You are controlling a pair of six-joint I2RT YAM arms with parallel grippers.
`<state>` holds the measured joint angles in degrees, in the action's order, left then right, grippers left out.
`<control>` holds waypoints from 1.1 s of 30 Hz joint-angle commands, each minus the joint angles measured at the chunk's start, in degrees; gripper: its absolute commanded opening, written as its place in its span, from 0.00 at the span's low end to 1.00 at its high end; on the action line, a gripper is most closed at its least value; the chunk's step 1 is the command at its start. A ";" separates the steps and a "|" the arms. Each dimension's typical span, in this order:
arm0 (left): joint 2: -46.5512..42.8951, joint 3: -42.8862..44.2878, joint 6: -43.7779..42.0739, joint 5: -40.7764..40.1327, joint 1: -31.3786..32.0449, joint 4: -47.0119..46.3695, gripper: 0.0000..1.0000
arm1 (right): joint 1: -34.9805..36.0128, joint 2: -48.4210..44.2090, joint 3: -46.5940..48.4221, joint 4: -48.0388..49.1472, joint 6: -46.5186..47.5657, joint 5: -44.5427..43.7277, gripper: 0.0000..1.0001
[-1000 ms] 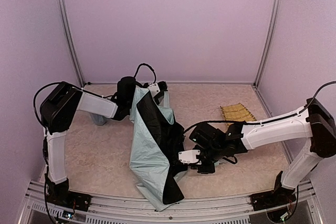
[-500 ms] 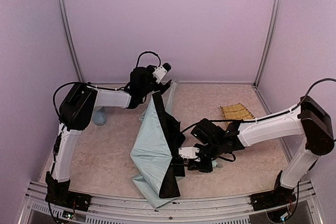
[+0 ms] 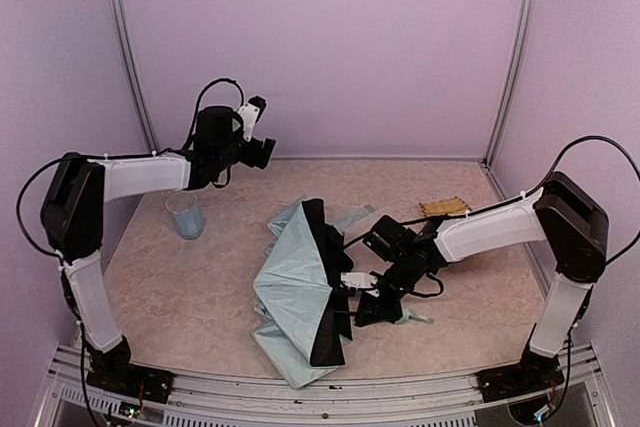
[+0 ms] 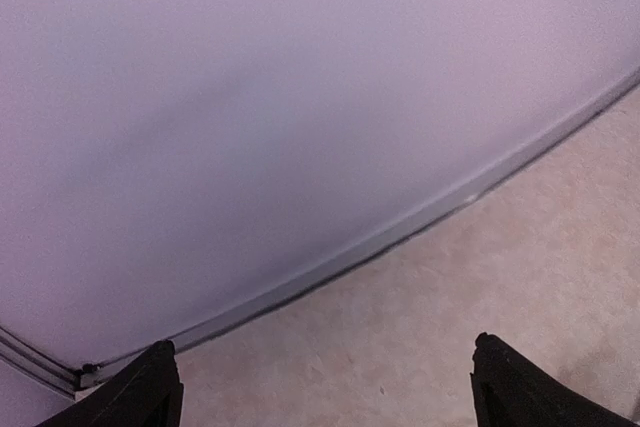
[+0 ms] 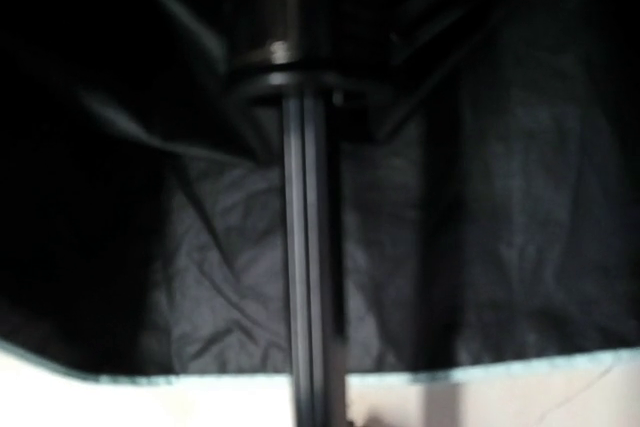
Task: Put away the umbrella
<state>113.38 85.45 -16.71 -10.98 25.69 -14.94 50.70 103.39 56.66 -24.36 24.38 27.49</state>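
Observation:
The umbrella [image 3: 298,292] lies half collapsed mid-table, pale mint fabric outside and black underside showing. My right gripper [image 3: 365,302] sits low at its right side, shut on the thin black shaft. In the right wrist view that shaft [image 5: 305,277] runs from the bottom edge up to the black runner [image 5: 265,17], with dark fabric [image 5: 500,197] behind it; my own fingers are hidden there. My left gripper [image 3: 263,151] hangs high near the back wall, apart from the umbrella. Its fingertips [image 4: 158,382] stand wide open over bare table, with nothing between them.
A light blue cup [image 3: 186,215] stands at the left under the left arm. A woven straw tray [image 3: 445,207] lies at the back right, behind the right arm. The back wall [image 4: 300,97] meets the table close ahead of the left gripper.
My left gripper let go of the canopy's top edge, opened wide, and swung up and left toward the back wall. The lifted fabric dropped onto the table. The right gripper kept its hold.

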 commanded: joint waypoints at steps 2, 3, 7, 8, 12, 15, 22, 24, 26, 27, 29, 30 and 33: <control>-21.93 -20.73 0.57 15.91 10.89 -1.54 0.94 | -1.80 1.17 0.32 -5.31 -1.89 -0.37 0.00; -24.01 -23.04 1.76 19.02 12.06 -0.56 0.93 | -1.83 1.07 0.52 -5.21 -1.98 -1.45 0.00; -27.48 -29.36 3.79 25.59 16.43 0.28 0.88 | -1.86 -0.41 0.86 -3.07 -2.66 -6.99 0.00; -27.96 -30.56 4.20 25.39 17.23 -0.26 0.87 | -1.85 -1.39 0.73 -1.87 -3.05 -10.05 0.00; -30.49 -34.19 8.66 23.96 18.78 -4.28 0.87 | -1.86 -6.44 -0.06 4.23 -4.87 -23.62 0.00; -32.55 -35.41 11.75 19.02 18.91 -6.44 0.92 | -1.84 -10.35 -1.22 10.57 -4.61 -35.69 0.00; -34.36 -38.90 13.66 17.89 18.56 -12.58 0.99 | -1.83 -16.45 -1.99 26.77 2.97 -45.29 0.00; -33.74 -40.79 13.63 14.81 18.33 -15.24 0.99 | -1.88 -17.12 -1.58 28.85 5.35 -45.57 0.00; -32.48 -43.13 13.90 11.50 17.55 -19.92 0.99 | -1.86 -17.55 -1.63 30.70 7.40 -46.03 0.00; -31.49 -44.10 14.32 10.44 16.84 -22.28 0.99 | -1.83 -17.79 -1.75 31.37 8.29 -45.71 0.00; -28.50 -45.22 16.35 10.70 15.06 -26.76 0.99 | -1.78 -17.96 -2.30 32.60 9.44 -44.75 0.00; -26.99 -45.23 17.68 12.18 14.01 -28.23 0.99 | -1.76 -18.02 -2.51 32.84 9.67 -44.43 0.00; -22.70 -45.11 20.78 18.05 12.51 -32.12 0.99 | -1.57 -18.09 -2.79 32.91 9.08 -44.24 0.00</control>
<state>86.11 41.01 -0.49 3.09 40.25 -37.74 48.95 87.74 54.52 2.11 32.47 -16.58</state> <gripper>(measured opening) 0.988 0.049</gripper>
